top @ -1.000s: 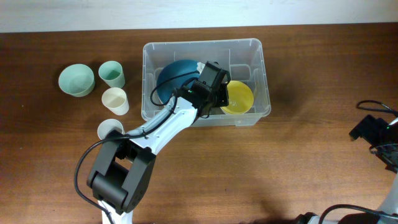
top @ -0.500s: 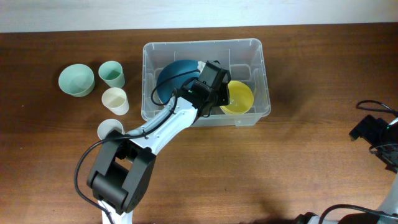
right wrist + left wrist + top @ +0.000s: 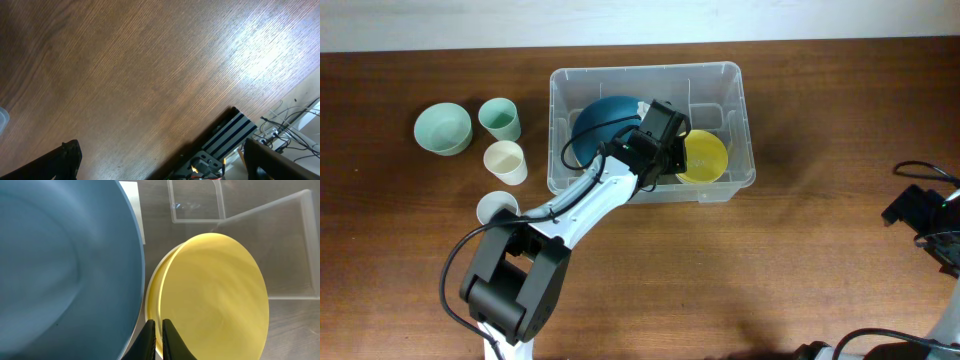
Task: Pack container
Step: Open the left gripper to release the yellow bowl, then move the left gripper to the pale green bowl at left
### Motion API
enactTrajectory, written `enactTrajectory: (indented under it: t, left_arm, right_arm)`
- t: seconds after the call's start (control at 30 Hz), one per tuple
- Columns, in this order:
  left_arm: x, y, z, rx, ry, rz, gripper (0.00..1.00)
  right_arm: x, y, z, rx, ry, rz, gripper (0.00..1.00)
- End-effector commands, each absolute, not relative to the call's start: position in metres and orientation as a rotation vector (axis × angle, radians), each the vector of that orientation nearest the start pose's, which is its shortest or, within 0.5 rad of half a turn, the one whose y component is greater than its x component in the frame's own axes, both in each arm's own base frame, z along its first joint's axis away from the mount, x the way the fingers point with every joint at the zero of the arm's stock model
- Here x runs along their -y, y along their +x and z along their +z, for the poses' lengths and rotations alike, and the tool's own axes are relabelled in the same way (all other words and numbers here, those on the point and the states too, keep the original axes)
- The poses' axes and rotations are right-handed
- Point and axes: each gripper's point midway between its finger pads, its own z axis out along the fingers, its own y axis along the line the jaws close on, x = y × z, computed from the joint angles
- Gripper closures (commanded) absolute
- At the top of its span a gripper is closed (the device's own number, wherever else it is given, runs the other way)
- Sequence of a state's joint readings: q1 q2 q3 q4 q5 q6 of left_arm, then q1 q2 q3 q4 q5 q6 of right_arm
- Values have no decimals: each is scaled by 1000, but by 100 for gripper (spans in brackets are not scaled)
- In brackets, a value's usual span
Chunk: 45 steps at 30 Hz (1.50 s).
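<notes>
Hardly anything has shifted in the last second. The left gripper (image 3: 665, 135) still hangs inside the container (image 3: 735, 75), which sits by the middle of the table's far edge, and neither it nor the bowls under it have moved that I can see.

From the wrist camera its fingers (image 3: 150, 337) are drawn nearly together, only a thin slit between them. They sit right at the left rim of the yellow bowl (image 3: 215, 295), just beside the blue bowl (image 3: 60, 265). I cannot tell whether they are pinching that rim or merely resting above it. A paler edge shows under the yellow one, so there may be two bowls stacked there.

I take the stillness for a pause, with the yellow bowl resting in the container's right half, the blue one already in the left half.

Plenty remains. A green bowl (image 3: 443, 128), a green cup (image 3: 500, 119), a cream cup (image 3: 505, 160) and a white cup (image 3: 497, 208) wait toward the table's left edge, just to the left of the container.

The right gripper (image 3: 159, 145) idles near the right edge over bare wood, fingers spread wide and empty.
</notes>
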<state>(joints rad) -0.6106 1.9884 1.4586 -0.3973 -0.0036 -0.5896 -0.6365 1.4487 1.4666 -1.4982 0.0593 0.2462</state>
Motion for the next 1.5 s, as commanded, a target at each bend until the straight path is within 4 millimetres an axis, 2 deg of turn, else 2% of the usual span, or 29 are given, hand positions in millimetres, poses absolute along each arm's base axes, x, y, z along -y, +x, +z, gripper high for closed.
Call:
enactTrajectory:
  t: [0.0,0.47,0.63,0.8,1.0,1.17,1.23,1.33,1.4,1.47]
  left_arm:
    - [295,424,82,-2570,49,-454,93]
    - [294,421,65,-2610,52,-429,93]
    - [296,424,68,-2592,52,-442,93]
    - [301,428,80,-2555,64,-477,93]
    - [307,436,115,-2468,163,-487,86]
    - [298,451,159,-2360,165,-457,72]
    - [283,459,179,-2312,127,-425,71]
    - [251,469,215,-2241,45,-390,69]
    - [224,473,239,-2196,2,-360,61]
    - [185,476,260,-2165,-81,-301,59]
  right_arm:
    - [160,197,194,-2771,1318,-111,1]
    - [160,197,194,-2771,1319,-111,1]
    - [160,197,194,-2771,1318,-111,1]
    - [160,197,194,-2771,1319,-111,1]
    - [160,197,194,-2771,1318,-111,1]
    - [160,197,194,-2771,1319,-111,1]
    - [160,197,194,-2771,1318,-111,1]
    - [160,197,194,-2771,1318,-111,1]
    - [160,197,194,-2771,1318,-111,1]
    - [160,197,194,-2771,1318,-111,1]
